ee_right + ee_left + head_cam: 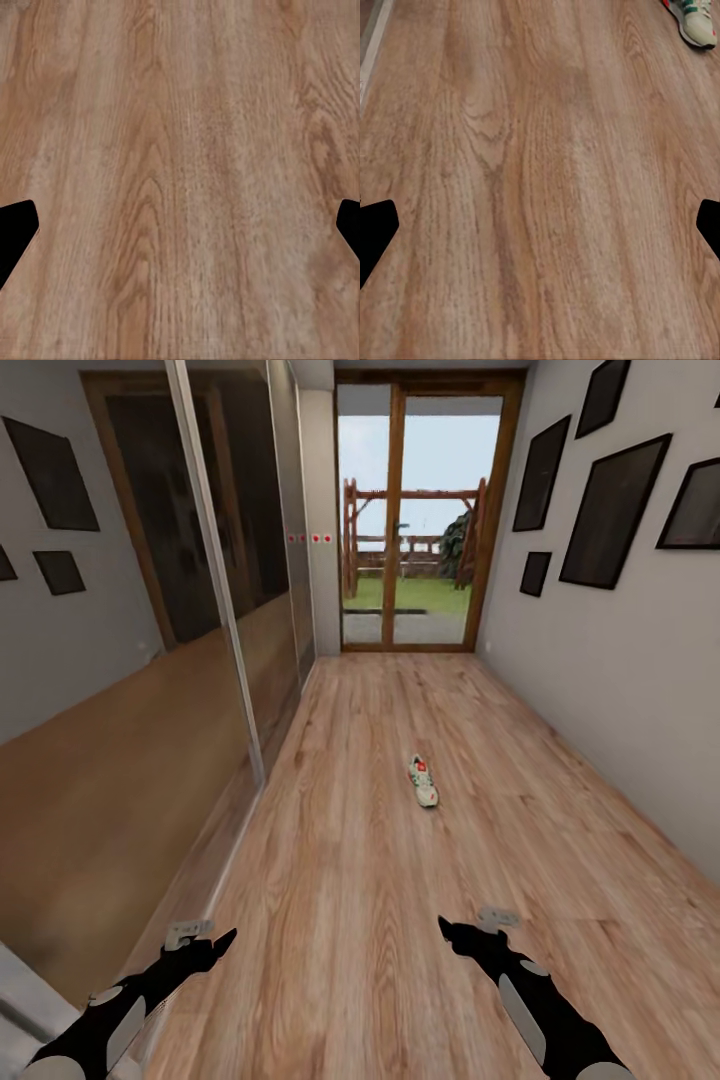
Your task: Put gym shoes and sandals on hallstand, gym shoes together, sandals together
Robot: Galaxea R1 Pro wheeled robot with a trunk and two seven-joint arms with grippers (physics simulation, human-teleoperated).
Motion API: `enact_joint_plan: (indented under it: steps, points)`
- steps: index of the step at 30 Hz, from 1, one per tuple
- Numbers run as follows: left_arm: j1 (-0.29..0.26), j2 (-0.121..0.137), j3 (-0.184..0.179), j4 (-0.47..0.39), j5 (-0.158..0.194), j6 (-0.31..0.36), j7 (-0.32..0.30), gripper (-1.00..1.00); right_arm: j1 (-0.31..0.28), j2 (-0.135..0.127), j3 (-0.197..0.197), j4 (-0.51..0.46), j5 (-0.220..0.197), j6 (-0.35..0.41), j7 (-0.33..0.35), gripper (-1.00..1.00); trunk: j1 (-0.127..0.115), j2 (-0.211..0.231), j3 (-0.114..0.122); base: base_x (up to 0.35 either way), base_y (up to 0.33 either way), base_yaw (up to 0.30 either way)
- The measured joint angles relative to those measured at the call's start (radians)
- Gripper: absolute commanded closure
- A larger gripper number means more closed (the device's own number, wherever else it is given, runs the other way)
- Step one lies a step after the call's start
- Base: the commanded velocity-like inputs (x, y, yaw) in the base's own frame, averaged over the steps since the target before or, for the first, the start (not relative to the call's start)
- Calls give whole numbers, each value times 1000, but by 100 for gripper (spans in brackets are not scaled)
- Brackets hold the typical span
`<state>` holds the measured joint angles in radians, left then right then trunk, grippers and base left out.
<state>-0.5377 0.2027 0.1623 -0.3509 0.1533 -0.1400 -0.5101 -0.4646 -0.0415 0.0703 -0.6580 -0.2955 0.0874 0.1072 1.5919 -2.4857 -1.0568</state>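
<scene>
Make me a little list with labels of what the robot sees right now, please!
place: a corridor with a wood-plank floor
shoe: one gym shoe lying alone on the floor ahead, also at the edge of the left wrist view
far end: glass door with a garden outside
walls: dark picture frames on the right wall, mirrored panels on the left
left gripper: open, holding nothing, above bare floor
right gripper: open, holding nothing, above bare floor
</scene>
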Motion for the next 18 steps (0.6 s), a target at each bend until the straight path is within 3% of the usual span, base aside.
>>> enact_joint_plan:
  steps: [18]
  points:
    - [0, 0, 0, 1, 0, 0, 0, -100, 0, 0, 0, 1, 0, 0, 0, -100, 0, 0, 0, 343, 21, -7]
